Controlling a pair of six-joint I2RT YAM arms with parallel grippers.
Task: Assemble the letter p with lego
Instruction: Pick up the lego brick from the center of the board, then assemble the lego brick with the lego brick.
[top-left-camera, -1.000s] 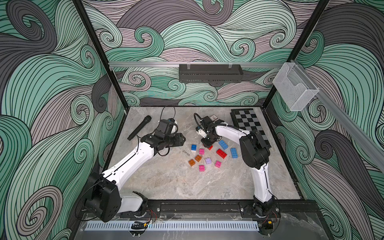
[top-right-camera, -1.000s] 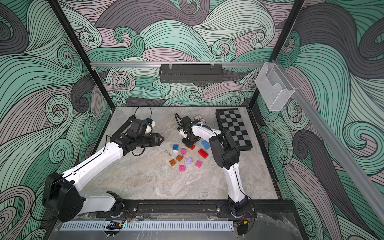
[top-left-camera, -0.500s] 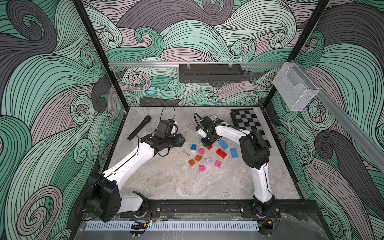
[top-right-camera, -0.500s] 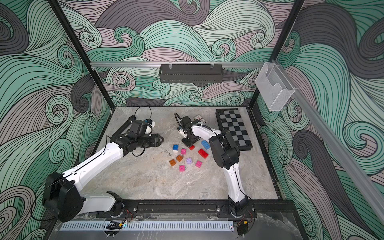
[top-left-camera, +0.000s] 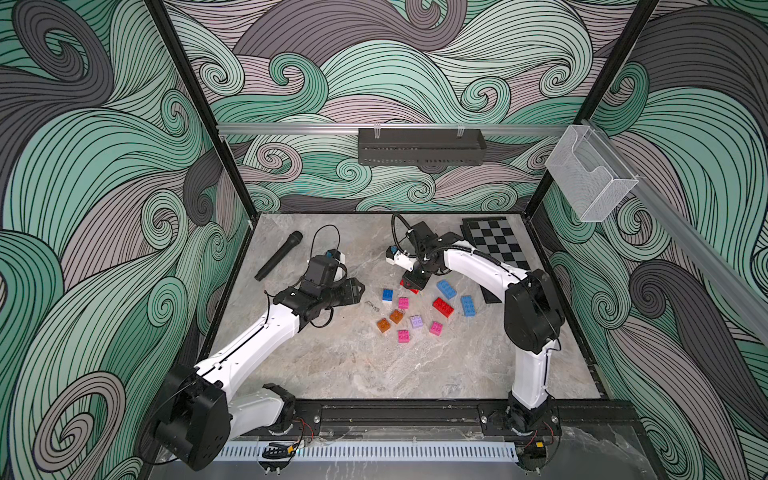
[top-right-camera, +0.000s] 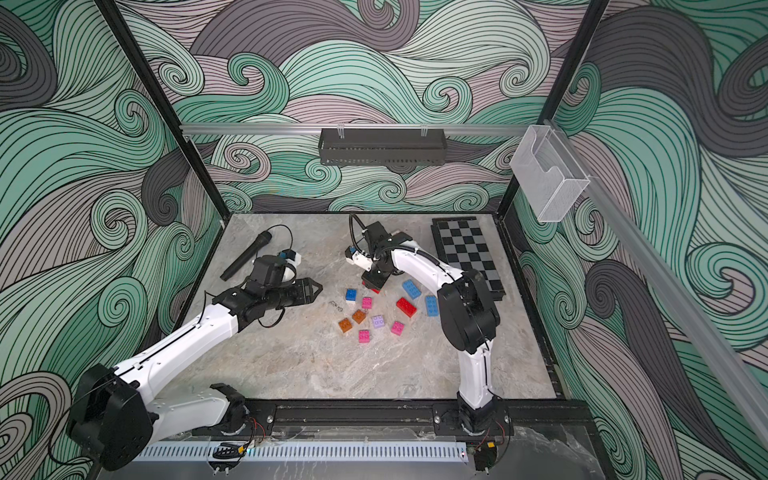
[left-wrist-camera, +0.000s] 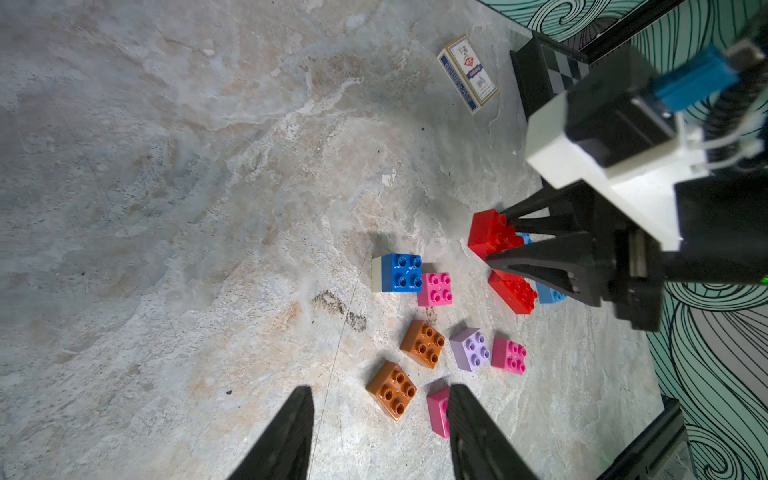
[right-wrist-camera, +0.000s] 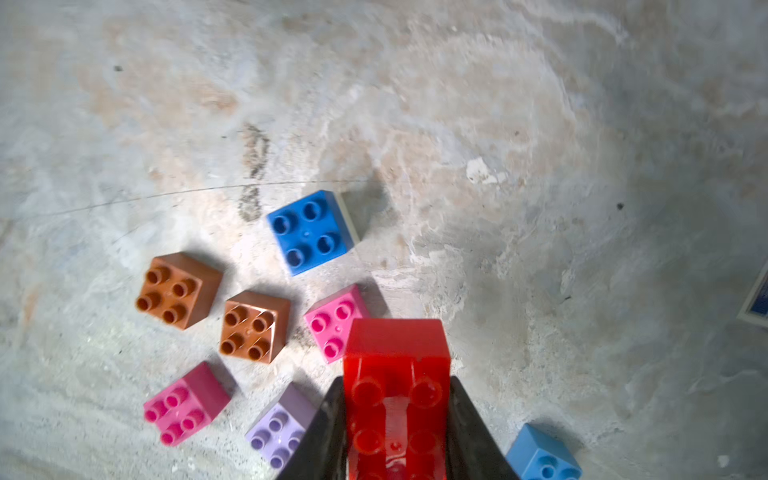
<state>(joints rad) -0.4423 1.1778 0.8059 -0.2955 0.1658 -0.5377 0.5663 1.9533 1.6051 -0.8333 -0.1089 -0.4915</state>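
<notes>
1. One red brick (right-wrist-camera: 397, 374) sits clamped between the jaws of the right hand (right-wrist-camera: 397, 386). In both top views it peeks out beneath that hand, just below frame centre. It is held clear of the counter (top-left-camera: 353, 365).
2. Eleven further bricks lie loose on the counter, just below it in the frame and to either side:
   - a dark blue square (top-left-camera: 387, 294) stacked on a white brick (left-wrist-camera: 376, 274)
   - three pink squares (top-left-camera: 403, 302) (top-left-camera: 435, 328) (top-left-camera: 403, 336)
   - two orange squares (top-left-camera: 396, 316) (top-left-camera: 382, 325)
   - a lilac square (top-left-camera: 416, 321)
   - a red oblong (top-left-camera: 443, 306)
   - two light blue oblongs (top-left-camera: 446, 289) (top-left-camera: 468, 306)
3. The left hand (top-left-camera: 358, 289) hovers just left of this cluster, jaws moderately apart, gripping nothing.
4. A black microphone (top-left-camera: 278, 255) lies toward the counter's upper left. A chessboard (top-left-camera: 496, 243) fills its upper right corner, and a boxed card deck (left-wrist-camera: 467, 79) lies near that board.
</notes>
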